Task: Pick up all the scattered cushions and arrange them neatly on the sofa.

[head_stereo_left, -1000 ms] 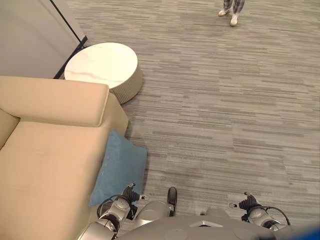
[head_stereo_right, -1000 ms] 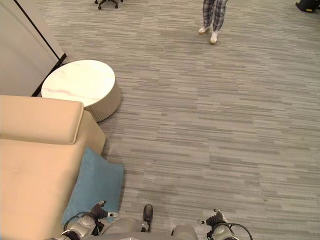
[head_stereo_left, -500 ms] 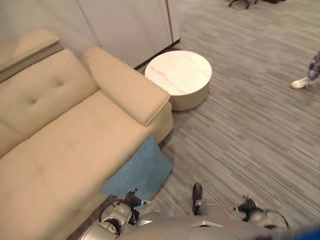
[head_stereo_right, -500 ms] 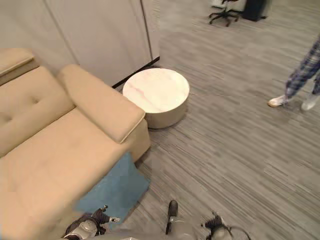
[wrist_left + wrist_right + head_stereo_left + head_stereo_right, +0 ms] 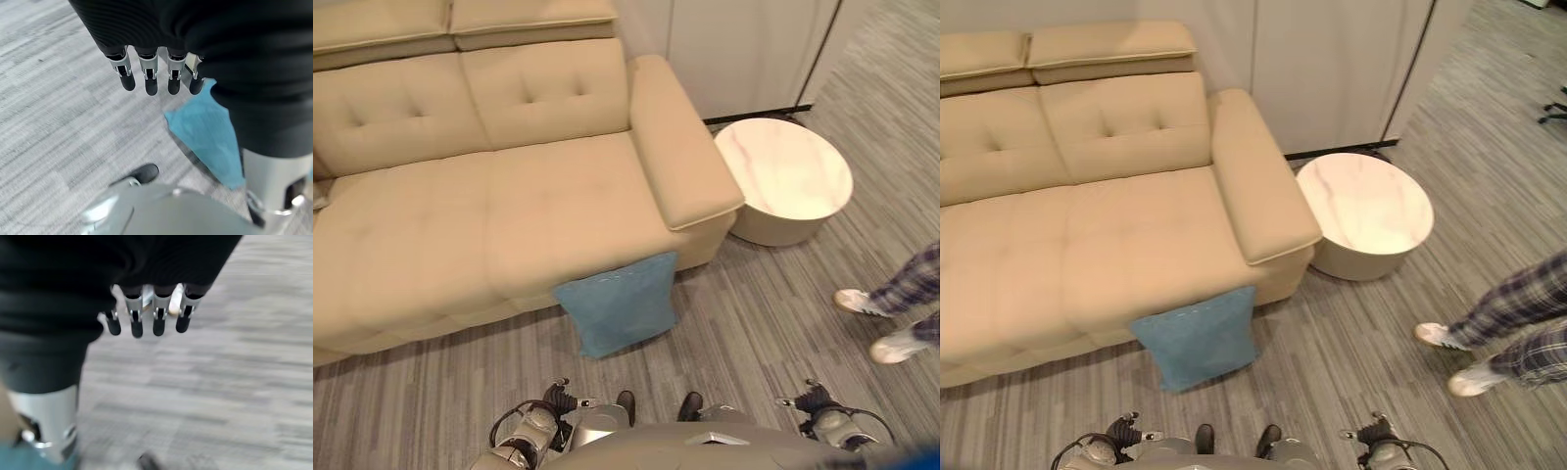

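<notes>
Person's feet (image 5: 1459,357) now nearer at right; blue cushion (image 5: 619,304) against sofa (image 5: 489,215) front edge; both hands relaxed, empty.

You had a matt blue cloth cushion (image 5: 619,303), a smooth tufted beige sofa (image 5: 489,196), a glossy marble-look round table (image 5: 783,171) with ribbed sides, and rough striped grey carpet (image 5: 754,323).

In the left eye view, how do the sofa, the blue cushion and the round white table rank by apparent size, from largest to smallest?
1. Sofa, by far the largest.
2. Round white table.
3. Blue cushion, leaning on the sofa front.
The table and cushion look nearly alike, so their order is unsure.
</notes>
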Controlling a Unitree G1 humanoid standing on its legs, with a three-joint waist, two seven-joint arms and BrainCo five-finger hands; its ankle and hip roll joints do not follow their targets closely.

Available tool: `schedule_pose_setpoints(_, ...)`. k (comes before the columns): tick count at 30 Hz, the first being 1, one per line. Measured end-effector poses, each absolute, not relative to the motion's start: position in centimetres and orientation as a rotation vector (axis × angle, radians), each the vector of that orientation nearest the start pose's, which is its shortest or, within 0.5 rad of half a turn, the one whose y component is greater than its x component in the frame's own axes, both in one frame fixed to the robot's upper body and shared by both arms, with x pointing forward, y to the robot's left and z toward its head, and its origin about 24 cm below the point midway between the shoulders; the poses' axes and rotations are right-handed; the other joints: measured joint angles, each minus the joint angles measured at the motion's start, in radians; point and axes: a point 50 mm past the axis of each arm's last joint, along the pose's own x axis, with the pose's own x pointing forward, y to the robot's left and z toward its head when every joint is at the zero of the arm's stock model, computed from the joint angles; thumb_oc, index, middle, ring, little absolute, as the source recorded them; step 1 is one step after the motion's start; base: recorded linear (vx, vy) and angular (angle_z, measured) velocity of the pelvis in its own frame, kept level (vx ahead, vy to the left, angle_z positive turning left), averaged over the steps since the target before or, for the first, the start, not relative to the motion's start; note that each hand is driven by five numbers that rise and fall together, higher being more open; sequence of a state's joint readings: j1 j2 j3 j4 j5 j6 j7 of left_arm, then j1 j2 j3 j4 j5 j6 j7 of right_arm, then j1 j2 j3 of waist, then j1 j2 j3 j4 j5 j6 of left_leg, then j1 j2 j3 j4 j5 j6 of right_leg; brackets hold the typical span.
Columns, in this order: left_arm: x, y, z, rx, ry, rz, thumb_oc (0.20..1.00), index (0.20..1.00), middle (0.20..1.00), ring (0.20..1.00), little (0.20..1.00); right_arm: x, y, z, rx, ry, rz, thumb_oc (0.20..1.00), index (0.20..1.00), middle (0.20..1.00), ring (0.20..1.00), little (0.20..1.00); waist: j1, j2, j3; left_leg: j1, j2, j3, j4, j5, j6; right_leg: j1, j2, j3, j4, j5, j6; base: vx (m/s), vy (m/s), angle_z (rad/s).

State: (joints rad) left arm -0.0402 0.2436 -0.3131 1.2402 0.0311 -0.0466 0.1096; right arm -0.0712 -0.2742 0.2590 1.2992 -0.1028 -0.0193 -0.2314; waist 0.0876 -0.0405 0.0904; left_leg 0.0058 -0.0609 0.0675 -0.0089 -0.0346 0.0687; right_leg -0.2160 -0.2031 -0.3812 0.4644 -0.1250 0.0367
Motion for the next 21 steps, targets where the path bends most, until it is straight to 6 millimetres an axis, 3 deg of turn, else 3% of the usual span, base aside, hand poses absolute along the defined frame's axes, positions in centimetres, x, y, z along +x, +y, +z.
schedule_pose_setpoints(1, 11.0, 22.7, -15.7, 0.508, 1.138, -0.051, 1.0, 1.0, 1.0, 1.0, 1.0, 11.4, -24.5, -15.2, -0.623, 1.14, -0.071, 1.0, 1.0, 1.0, 1.0, 1.0, 0.002, 0.009, 0.012, 0.002, -0.024, -0.053, 0.015, -0.009, 0.022, -0.058, -0.024, 0.047, 0.115, -0.006, 0.023, 0.18, 0.009, 0.77)
schedule_pose_setpoints(2, 11.6, 22.4, -15.6, 0.508, 1.124, -0.054, 1.0, 1.0, 1.0, 1.0, 1.0, 11.6, -24.3, -15.2, -0.618, 1.13, -0.064, 1.0, 1.0, 1.0, 1.0, 1.0, -0.008, 0.016, 0.025, 0.004, -0.027, -0.083, 0.018, -0.008, 0.027, -0.076, 0.016, 0.14, 0.142, -0.044, 0.049, 0.21, -0.043, 1.12)
schedule_pose_setpoints(3, 12.5, 22.6, -15.3, 0.516, 1.101, -0.048, 1.0, 1.0, 1.0, 1.0, 1.0, 11.8, -24.0, -15.2, -0.618, 1.118, -0.051, 1.0, 1.0, 1.0, 1.0, 1.0, -0.03, 0.032, 0.038, -0.007, -0.025, -0.142, 0.029, -0.005, 0.022, -0.072, 0.124, 0.316, 0.073, -0.072, 0.059, 0.15, -0.056, 1.47)
schedule_pose_setpoints(4, 13.1, 22.7, -15.1, 0.521, 1.084, -0.047, 1.0, 1.0, 1.0, 1.0, 1.0, 11.7, -23.7, -15.3, -0.623, 1.118, -0.034, 1.0, 1.0, 1.0, 1.0, 1.0, -0.046, 0.027, 0.041, -0.013, -0.035, -0.18, 0.021, -0.001, -0.003, -0.073, 0.182, 0.415, -0.028, -0.071, 0.059, 0.12, -0.076, 1.29)
schedule_pose_setpoints(5, 13.4, 22.6, -15.0, 0.522, 1.076, -0.047, 1.0, 1.0, 1.0, 1.0, 1.0, 11.6, -23.7, -15.4, -0.622, 1.121, -0.034, 1.0, 1.0, 1.0, 1.0, 1.0, -0.045, 0.023, 0.044, -0.012, -0.041, -0.189, 0.017, 0.0, -0.004, -0.077, 0.19, 0.429, -0.051, -0.068, 0.056, 0.16, -0.23, 1.61)
schedule_pose_setpoints(6, 14.0, 22.0, -15.0, 0.527, 1.061, -0.069, 1.0, 1.0, 1.0, 1.0, 1.0, 11.6, -23.7, -15.4, -0.62, 1.123, -0.036, 1.0, 1.0, 1.0, 1.0, 1.0, -0.05, 0.007, 0.051, -0.005, -0.08, -0.27, 0.006, 0.001, -0.013, -0.129, 0.236, 0.451, -0.206, 0.027, 0.028, 0.18, -0.349, 1.79)
schedule_pose_setpoints(8, 13.5, 21.6, -15.2, 0.524, 1.071, -0.079, 1.0, 1.0, 1.0, 1.0, 1.0, 10.5, -23.6, -15.7, -0.615, 1.151, -0.032, 1.0, 1.0, 1.0, 1.0, 1.0, -0.074, -0.006, 0.045, 0.038, -0.092, -0.408, -0.009, -0.011, -0.032, -0.044, 0.203, 0.328, -0.374, 0.165, -0.022, 0.17, -0.317, 2.07)
schedule_pose_setpoints(9, 13.4, 21.8, -15.2, 0.526, 1.072, -0.075, 1.0, 1.0, 1.0, 1.0, 1.0, 10.4, -23.7, -15.7, -0.616, 1.155, -0.033, 1.0, 1.0, 1.0, 1.0, 1.0, -0.063, -0.014, 0.042, 0.046, -0.091, -0.417, -0.007, -0.015, -0.039, -0.021, 0.204, 0.325, -0.407, 0.218, -0.036, 0.1, -0.201, 1.16)
schedule_pose_setpoints(10, 12.9, 21.9, -15.4, 0.526, 1.082, -0.07, 1.0, 1.0, 1.0, 1.0, 1.0, 11.3, -24.0, -15.4, -0.621, 1.135, -0.047, 1.0, 1.0, 1.0, 1.0, 1.0, -0.059, -0.017, 0.042, 0.039, -0.09, -0.407, 0.022, -0.024, -0.056, 0.013, 0.204, 0.306, -0.452, 0.247, -0.078, 0.06, -0.18, 0.61)
schedule_pose_setpoints(13, 13.8, 21.6, -15.1, 0.51, 1.049, -0.056, 1.0, 1.0, 1.0, 1.0, 1.0, 12.6, -25.0, -14.7, -0.642, 1.083, -0.078, 1.0, 1.0, 1.0, 1.0, 1.0, -0.041, -0.043, 0.043, -0.06, -0.122, -0.293, 0.235, -0.068, -0.111, 0.106, 0.177, 0.261, -0.557, 0.259, -0.117, 0.0, -0.127, 0.69)
schedule_pose_setpoints(15, 16.3, 21.0, -14.1, 0.502, 0.96, -0.055, 1.0, 1.0, 1.0, 1.0, 1.0, 12.5, -25.4, -14.6, -0.637, 1.081, -0.102, 1.0, 1.0, 1.0, 1.0, 1.0, -0.082, -0.056, 0.061, -0.17, -0.015, -0.082, 0.273, -0.083, -0.118, 0.122, 0.164, 0.163, -0.556, 0.226, -0.146, 0.04, -0.064, 1.26)
schedule_pose_setpoints(16, 18.0, 20.6, -13.2, 0.505, 0.888, -0.064, 1.0, 1.0, 1.0, 1.0, 1.0, 12.9, -25.1, -14.6, -0.625, 1.071, -0.104, 1.0, 1.0, 1.0, 1.0, 1.0, -0.088, -0.061, 0.068, -0.201, 0.084, 0.061, 0.193, -0.068, -0.106, 0.126, 0.177, 0.147, -0.556, 0.212, -0.143, 0.08, -0.072, 0.7)
schedule_pose_setpoints(17, 18.3, 20.4, -13.1, 0.503, 0.875, -0.067, 1.0, 1.0, 1.0, 1.0, 1.0, 13.2, -25.0, -14.5, -0.624, 1.061, -0.103, 1.0, 1.0, 1.0, 1.0, 1.0, -0.099, -0.053, 0.072, -0.193, 0.11, 0.062, 0.138, -0.055, -0.098, 0.139, 0.185, 0.148, -0.556, 0.204, -0.139, 0.02, -0.052, 0.01)
schedule_pose_setpoints(19, 18.6, 20.3, -12.9, 0.502, 0.86, -0.067, 1.0, 1.0, 1.0, 1.0, 1.0, 13.3, -25.4, -14.3, -0.633, 1.057, -0.11, 1.0, 1.0, 1.0, 1.0, 1.0, -0.12, -0.028, 0.079, -0.179, 0.118, 0.001, 0.079, 0.013, -0.105, 0.149, 0.2, 0.15, -0.553, 0.193, -0.11, -0.1, -0.021, -0.25)
schedule_pose_setpoints(20, 19.3, 19.9, -12.6, 0.503, 0.837, -0.061, 1.0, 1.0, 1.0, 1.0, 1.0, 13.1, -26.2, -14.1, -0.648, 1.061, -0.125, 1.0, 1.0, 1.0, 1.0, 1.0, -0.133, 0.022, 0.084, -0.207, 0.134, -0.012, 0.087, 0.066, -0.102, 0.123, 0.227, 0.148, -0.532, 0.182, -0.094, -0.15, 0.001, -0.15)
schedule_pose_setpoints(21, 20.5, 20.1, -11.9, 0.505, 0.802, -0.044, 1.0, 1.0, 1.0, 1.0, 1.0, 13.4, -26.0, -14.1, -0.649, 1.054, -0.121, 1.0, 1.0, 1.0, 1.0, 1.0, -0.131, 0.018, 0.092, -0.245, 0.13, -0.014, 0.089, 0.079, -0.107, 0.056, 0.21, 0.155, -0.474, 0.16, -0.071, -0.23, 0.03, -0.04)
